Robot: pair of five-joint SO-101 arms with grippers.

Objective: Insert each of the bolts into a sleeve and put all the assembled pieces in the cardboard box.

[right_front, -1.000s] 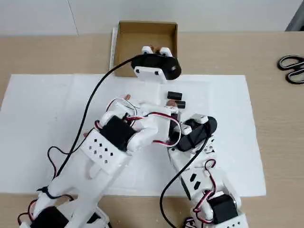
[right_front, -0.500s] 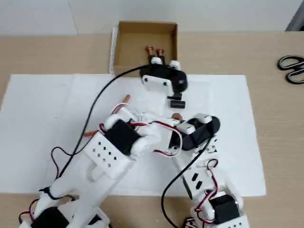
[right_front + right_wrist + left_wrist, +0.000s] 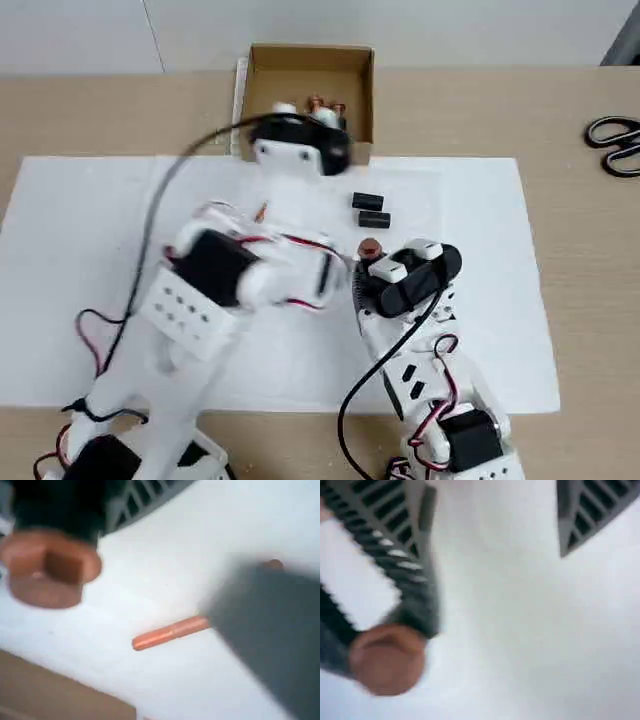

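The cardboard box stands at the table's far edge, with two copper bolt heads showing inside it. My left gripper hangs over the box's near wall, open, nothing between its fingers; a blurred copper head shows beside one finger. My right gripper sits mid-sheet, shut on a copper bolt whose wide head points outward. Two black sleeves lie just beyond it. A loose bolt lies on the sheet beside the left arm.
A white sheet covers most of the wooden table. Scissors lie at the far right edge. The left arm stretches across the sheet's middle, and a dark blurred shape covers one side of the right wrist view.
The left gripper drew back from inside the box, uncovering the two bolt heads, then swung left along the box's near wall. The right gripper stayed in place with its bolt.
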